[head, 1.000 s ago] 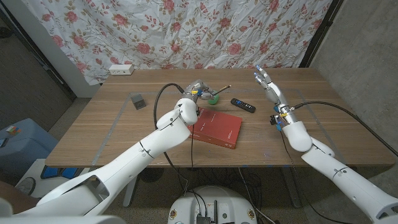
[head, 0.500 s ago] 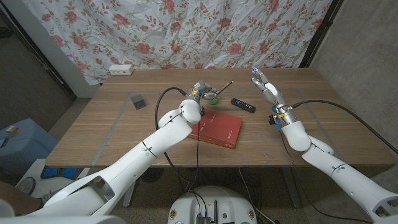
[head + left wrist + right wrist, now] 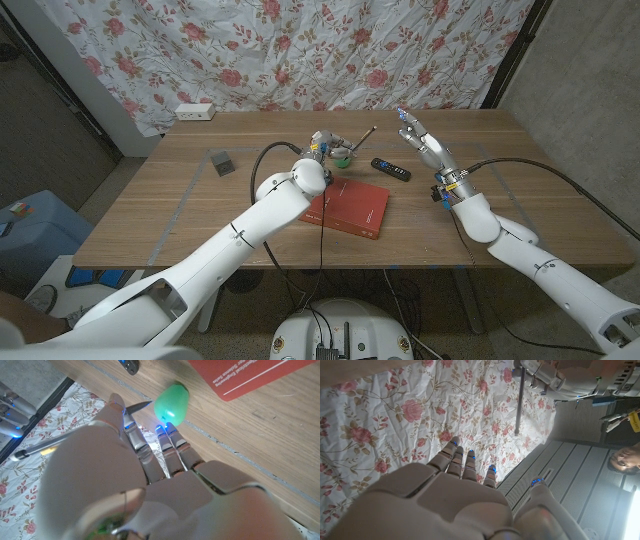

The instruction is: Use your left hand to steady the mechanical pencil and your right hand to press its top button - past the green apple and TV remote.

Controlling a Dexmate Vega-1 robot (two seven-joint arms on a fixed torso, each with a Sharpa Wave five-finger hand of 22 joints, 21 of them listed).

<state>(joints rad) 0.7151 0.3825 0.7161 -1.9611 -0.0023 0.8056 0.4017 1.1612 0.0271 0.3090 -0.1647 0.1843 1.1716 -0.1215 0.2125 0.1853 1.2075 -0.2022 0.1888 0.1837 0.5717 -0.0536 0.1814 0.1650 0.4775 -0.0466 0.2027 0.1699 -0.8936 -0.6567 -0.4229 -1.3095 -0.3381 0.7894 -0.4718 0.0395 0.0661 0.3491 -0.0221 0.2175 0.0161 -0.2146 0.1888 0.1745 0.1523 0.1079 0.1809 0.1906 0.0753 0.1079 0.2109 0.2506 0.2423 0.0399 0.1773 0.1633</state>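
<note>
Now my left hand [image 3: 322, 141] grips the mechanical pencil [image 3: 361, 138] just above the green apple [image 3: 343, 154], button end slanting up toward my open right hand [image 3: 418, 136], which hovers beyond the TV remote [image 3: 391, 169]. I should hold the pencil steady and bring one right fingertip squarely onto its top. Since a second ago, the pencil has lifted and the right hand has drifted nearer

The red book [image 3: 260, 375] carries small white print along its edge nearest the green apple [image 3: 171, 404], reading in part "Electrical Engineering". No other lettering is legible.
</note>
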